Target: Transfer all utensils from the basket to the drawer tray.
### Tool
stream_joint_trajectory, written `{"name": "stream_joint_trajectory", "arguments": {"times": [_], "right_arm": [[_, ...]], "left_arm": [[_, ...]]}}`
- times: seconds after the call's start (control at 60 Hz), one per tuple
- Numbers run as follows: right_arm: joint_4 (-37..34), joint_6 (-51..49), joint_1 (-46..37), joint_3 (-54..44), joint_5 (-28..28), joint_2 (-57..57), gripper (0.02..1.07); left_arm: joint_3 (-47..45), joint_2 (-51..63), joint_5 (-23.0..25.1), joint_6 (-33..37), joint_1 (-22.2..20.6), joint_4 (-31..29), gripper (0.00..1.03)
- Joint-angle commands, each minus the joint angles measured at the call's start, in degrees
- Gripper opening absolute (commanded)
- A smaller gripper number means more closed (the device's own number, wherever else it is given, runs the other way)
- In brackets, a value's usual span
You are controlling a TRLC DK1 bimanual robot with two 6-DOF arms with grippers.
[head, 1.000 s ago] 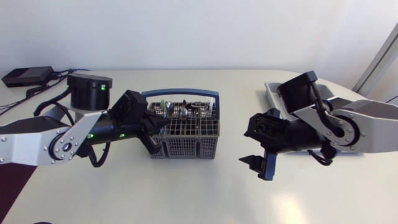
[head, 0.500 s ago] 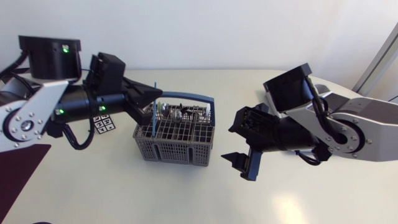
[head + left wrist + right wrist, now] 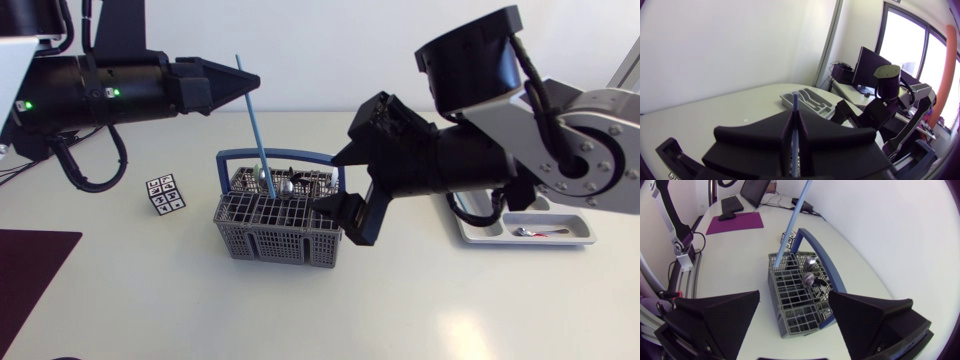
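Your left gripper (image 3: 244, 82) is clamped on a long blue utensil (image 3: 255, 130), high on its handle, fingers pressed together from both sides. The utensil stands nearly upright, leaning a little, and its lower end hangs free above the basket (image 3: 283, 240), so it probably can move sideways now. The tray (image 3: 575, 238) lies well to the right, past the basket and your right arm. Your right gripper (image 3: 342, 208) hangs just beside the basket's right edge, fingers apart and empty, and is the nearer one to the tray.
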Motion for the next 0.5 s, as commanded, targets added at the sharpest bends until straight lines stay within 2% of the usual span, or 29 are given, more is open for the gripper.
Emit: {"name": "stream_joint_trajectory", "arguments": {"times": [0.0, 0.233, 0.483], "right_arm": [[0.09, 4.62, 0.46, 3.63, -2.1, 3.34, 0.93], [-0.52, 11.3, -0.51, 10.31, -8.43, 9.41, 0.88], [-0.61, 13.59, -2.97, 11.19, -12.47, 9.93, 0.6]], "left_arm": [[2.06, 2.06, 1.7, -3.64, -0.02, -0.27, 0.04], [3.65, 4.78, 5.39, -8.65, -1.17, -0.18, 0.04], [6.11, 7.68, 6.97, -12.7, -2.92, 0.17, 0.04]]}}
